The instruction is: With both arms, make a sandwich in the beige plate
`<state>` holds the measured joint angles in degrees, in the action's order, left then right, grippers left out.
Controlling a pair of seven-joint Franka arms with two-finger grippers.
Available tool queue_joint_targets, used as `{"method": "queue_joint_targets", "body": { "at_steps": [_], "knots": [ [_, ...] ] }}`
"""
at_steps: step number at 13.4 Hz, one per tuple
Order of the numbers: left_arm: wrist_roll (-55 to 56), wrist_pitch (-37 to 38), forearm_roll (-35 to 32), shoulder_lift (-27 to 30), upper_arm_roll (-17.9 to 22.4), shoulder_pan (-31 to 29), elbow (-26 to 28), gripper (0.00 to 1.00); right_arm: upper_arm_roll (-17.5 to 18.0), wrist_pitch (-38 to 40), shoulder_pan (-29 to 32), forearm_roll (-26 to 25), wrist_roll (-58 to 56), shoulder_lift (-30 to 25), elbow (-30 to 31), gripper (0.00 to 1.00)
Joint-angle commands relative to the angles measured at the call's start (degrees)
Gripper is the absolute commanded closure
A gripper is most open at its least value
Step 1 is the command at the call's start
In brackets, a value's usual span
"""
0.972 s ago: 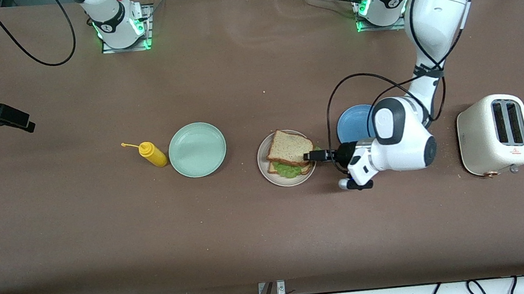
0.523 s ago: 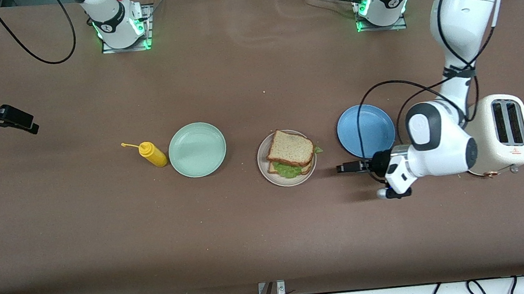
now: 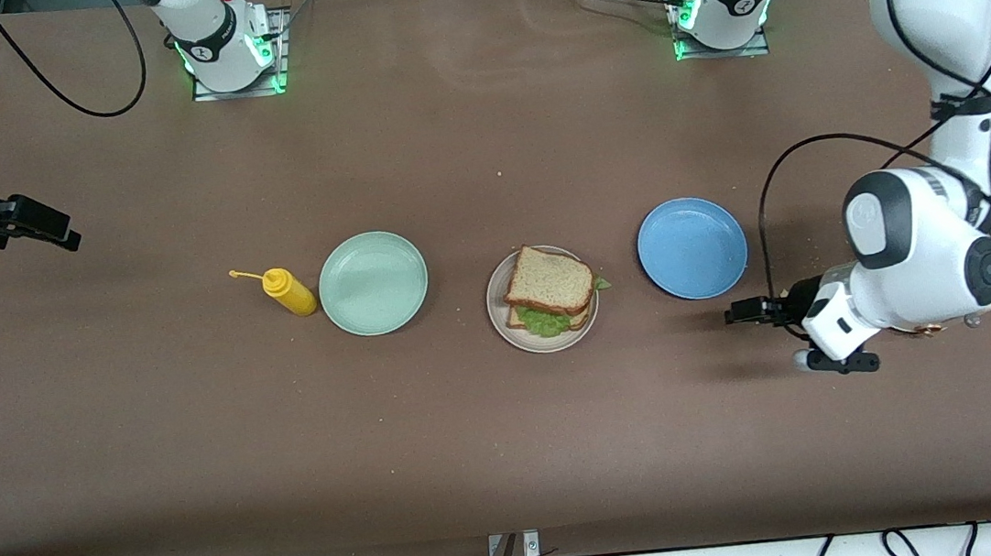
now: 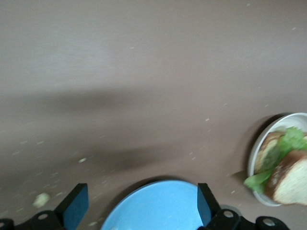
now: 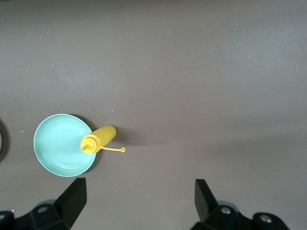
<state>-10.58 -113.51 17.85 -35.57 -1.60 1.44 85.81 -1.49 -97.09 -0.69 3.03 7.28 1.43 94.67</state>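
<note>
Front view: the sandwich (image 3: 550,294) sits stacked on the beige plate (image 3: 499,314); the left gripper (image 3: 743,311), jaws spread, hangs near the blue plate (image 3: 691,247). Left wrist view: lettuce overhangs; a passing arm could topple it. Right wrist view: the right gripper (image 5: 139,201), spread, waits above bare table.

Matt brown table (image 3: 477,455), matt beige plate (image 3: 501,326), glossy yellow plastic bottle (image 3: 290,292), porous bread (image 3: 548,280).

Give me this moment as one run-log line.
sandwich: assembled on beige plate | left gripper: open, empty | right gripper: open, waiting
</note>
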Motion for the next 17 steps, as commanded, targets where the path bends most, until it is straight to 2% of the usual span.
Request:
{"method": "queue_joint_targets", "body": {
  "at_steps": [1,5,7,11,17],
  "knots": [
    [0.30,3.29,-6.49,2.78,0.37,-0.13,0.68,0.00,0.70,-1.35,0.77,1.10,0.11,-0.81,1.39,0.00],
    [0.29,7.59,-11.61,5.59,0.37,-2.85,0.59,0.00,0.79,-1.35,0.77,1.18,0.11,-0.81,1.30,0.00],
    [0.38,11.36,-13.27,6.91,1.68,-3.29,-0.71,0.00,0.70,-1.35,0.77,1.45,0.02,-0.37,1.04,0.00],
    [3.45,18.84,-21.00,15.07,1.86,-2.94,0.84,0.00,0.70,-1.35,0.77,1.45,0.02,-0.37,1.04,0.00],
    [4.08,29.12,-21.19,24.91,1.77,-3.73,1.56,0.00,0.79,-1.35,0.77,1.54,0.02,-0.37,1.04,0.00]
  ]
}}
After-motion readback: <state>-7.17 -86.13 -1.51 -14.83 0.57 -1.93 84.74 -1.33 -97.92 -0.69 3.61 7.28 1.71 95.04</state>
